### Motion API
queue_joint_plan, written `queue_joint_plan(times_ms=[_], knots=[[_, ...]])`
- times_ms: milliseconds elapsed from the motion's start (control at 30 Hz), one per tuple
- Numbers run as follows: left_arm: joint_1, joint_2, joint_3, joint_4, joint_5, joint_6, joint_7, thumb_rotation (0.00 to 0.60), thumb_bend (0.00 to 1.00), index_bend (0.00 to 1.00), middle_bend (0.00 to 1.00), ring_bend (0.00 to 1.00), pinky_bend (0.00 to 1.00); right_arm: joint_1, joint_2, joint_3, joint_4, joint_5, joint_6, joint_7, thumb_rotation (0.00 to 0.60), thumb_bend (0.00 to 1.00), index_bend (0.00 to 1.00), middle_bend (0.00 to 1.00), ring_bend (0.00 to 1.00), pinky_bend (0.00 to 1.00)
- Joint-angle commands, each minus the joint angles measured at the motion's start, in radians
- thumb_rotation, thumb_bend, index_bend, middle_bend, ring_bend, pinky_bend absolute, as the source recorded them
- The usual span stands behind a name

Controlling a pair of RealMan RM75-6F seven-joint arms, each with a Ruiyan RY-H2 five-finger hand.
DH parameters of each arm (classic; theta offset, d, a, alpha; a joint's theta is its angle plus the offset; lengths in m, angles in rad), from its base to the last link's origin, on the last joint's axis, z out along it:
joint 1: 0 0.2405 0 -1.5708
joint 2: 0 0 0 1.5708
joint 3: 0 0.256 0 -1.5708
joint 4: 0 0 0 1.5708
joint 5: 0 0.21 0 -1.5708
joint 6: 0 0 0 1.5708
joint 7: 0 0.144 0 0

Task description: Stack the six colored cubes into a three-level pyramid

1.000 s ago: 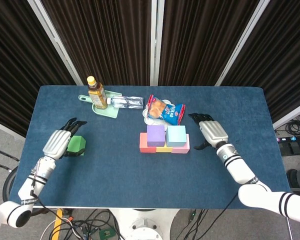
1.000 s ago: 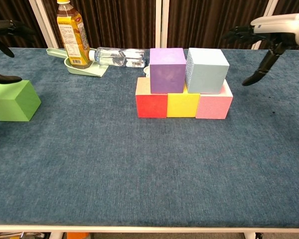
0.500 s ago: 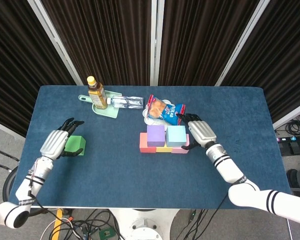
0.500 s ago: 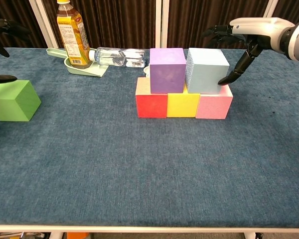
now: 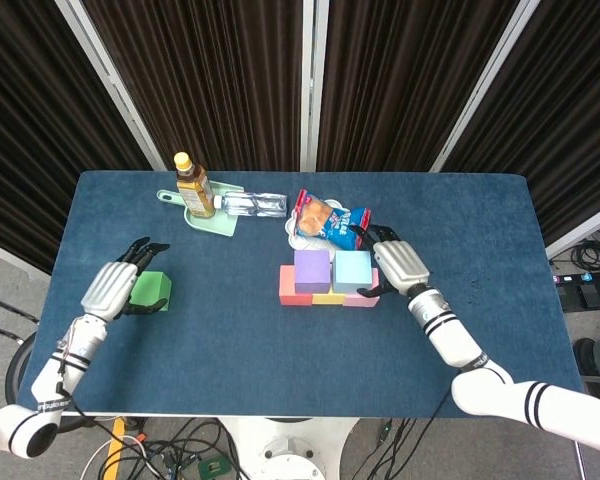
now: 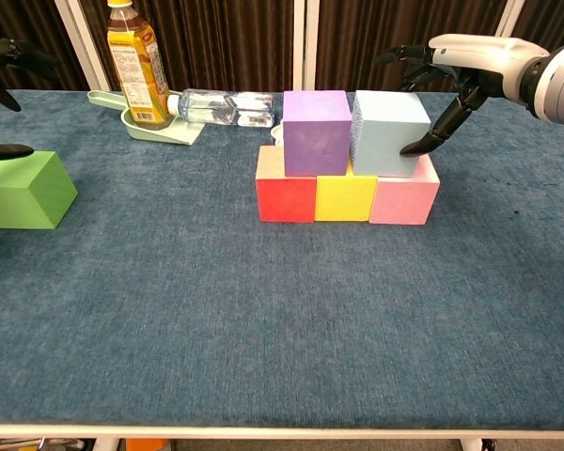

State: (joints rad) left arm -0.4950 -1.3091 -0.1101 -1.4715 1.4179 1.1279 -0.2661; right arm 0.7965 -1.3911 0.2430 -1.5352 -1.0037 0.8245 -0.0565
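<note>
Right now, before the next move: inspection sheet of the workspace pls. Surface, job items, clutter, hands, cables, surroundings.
Surface: blue table.
Job's things: red cube, yellow cube and pink cube in a row; purple cube and light blue cube on top; green cube alone at the left.
Clutter: tea bottle on a green tray, clear bottle lying down, snack bag.
Hands: left hand over the green cube, fingers apart, holding nothing; right hand open at the light blue cube's right side, a fingertip at its lower corner.
Cables: a tangle on the floor below the front edge.
Surroundings: dark curtains behind.
</note>
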Motion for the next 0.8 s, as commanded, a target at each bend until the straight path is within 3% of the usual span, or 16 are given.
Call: queue_joint_plan(times_ms=[33,233,800], knots=[[0.000,0.003,0.001,-0.004,0.002,-0.001,-0.005,0.600,0.18,0.11,0.12,0.01,0.26,-0.005,-0.004,0.004,0.005,-0.012,0.007,0.018,0.600,0.12,0.00,0.47,0.00,0.00],[-0.001,0.007,0.002,-0.009,0.003,-0.003,-0.011,0.600,0.18,0.11,0.12,0.01,0.26,-0.015,0.006,0.007,0.000,-0.038,0.014,0.049,0.600,0.15,0.00,0.51,0.01,0.00],[-0.004,0.003,0.003,-0.007,-0.001,-0.012,-0.010,0.600,0.18,0.11,0.12,0.01,0.26,-0.012,0.008,-0.007,-0.005,-0.040,0.012,0.023,0.600,0.16,0.00,0.52,0.01,0.00]])
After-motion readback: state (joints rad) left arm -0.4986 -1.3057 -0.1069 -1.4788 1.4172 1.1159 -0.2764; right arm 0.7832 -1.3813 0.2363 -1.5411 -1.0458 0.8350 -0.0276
